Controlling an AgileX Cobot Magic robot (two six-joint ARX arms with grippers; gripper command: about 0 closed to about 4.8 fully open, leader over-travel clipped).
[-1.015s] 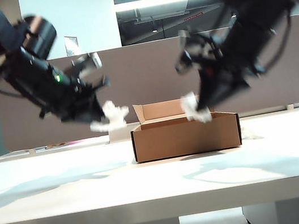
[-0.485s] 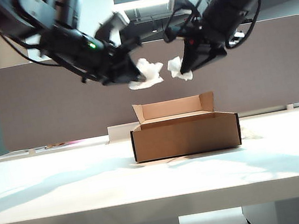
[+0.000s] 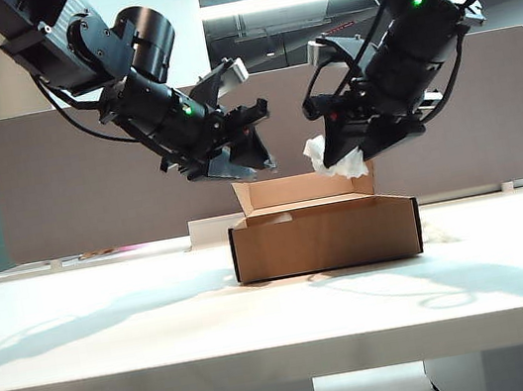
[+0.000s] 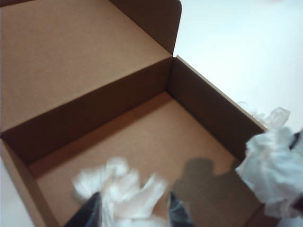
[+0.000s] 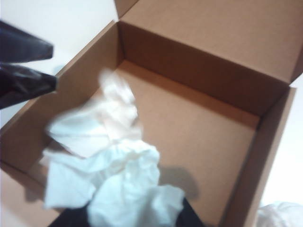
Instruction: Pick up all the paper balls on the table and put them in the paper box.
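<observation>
Crumpled paper balls (image 5: pixel 90 137) are dropping: we are parting both the left gripper (image 3: pixel 256 152) and right gripper (image 3: pixel 347 154) above the paper box (image 3: pixel 324 235), left emptied, right's wad (image 3: pixel 336 158) barely released.

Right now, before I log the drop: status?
Left gripper open above paper box, its ball dropping in. Right gripper over box, ball at its tips, grip unclear. Third ball on table beside box. Nothing blocking.

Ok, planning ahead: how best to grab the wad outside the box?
Probably from straight above, across the middle of the paper ball, jaws parallel to the paper box wall beside it; it lies low on the table. Left gripper and right gripper hover over the box.
</observation>
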